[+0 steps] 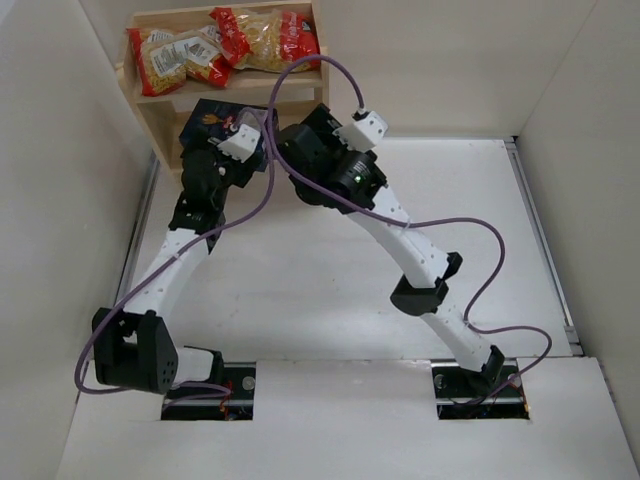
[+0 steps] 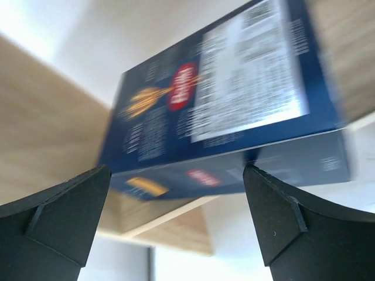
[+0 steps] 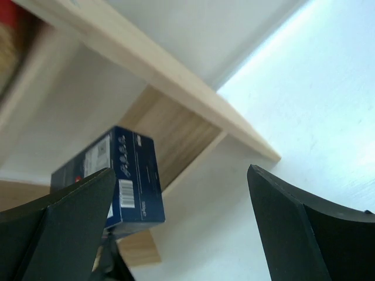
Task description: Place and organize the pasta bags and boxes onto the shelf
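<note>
Spread left gripper (image 2: 177, 175) faces tilted pasta box (image 2: 222, 99) at the shelf (image 2: 47, 129) edge; right gripper (image 3: 181, 172) likewise spread.

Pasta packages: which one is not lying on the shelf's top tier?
The dark blue box, lower down; both clear red-ended bags lie on the shelf's top tier.

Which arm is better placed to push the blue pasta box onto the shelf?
Probably left. The blue box sits centred ahead of the open left gripper; from the right gripper, also open, it lies off to one side.
</note>
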`<control>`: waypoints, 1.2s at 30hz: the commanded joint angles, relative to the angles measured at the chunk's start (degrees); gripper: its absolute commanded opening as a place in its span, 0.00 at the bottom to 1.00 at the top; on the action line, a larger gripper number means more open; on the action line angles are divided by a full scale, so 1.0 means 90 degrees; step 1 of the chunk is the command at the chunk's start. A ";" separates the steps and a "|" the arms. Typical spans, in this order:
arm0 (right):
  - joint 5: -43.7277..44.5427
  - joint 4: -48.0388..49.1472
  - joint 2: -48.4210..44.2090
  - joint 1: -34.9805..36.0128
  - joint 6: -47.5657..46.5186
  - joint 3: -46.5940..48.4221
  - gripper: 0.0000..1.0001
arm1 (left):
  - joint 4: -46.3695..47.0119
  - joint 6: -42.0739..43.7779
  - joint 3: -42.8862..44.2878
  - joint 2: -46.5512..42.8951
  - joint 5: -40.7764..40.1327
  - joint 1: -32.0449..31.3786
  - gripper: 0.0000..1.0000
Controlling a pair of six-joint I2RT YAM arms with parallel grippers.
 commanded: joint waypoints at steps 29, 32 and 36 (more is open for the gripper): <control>-0.3626 -0.2104 -0.1497 -0.2920 -0.5839 0.0430 1.00 | -0.4915 -0.0568 -0.0346 -0.4745 -0.0522 0.0245 1.00; -0.3870 -0.2319 -0.1536 -0.3058 -0.5762 0.0430 1.00 | -0.6167 -0.1222 -0.0336 -0.5313 -0.0434 0.0783 1.00; -0.4877 -0.2358 -0.2150 -0.2903 -0.5869 0.0159 1.00 | -0.7185 -0.1789 -0.0316 -0.5645 -0.0219 0.1233 1.00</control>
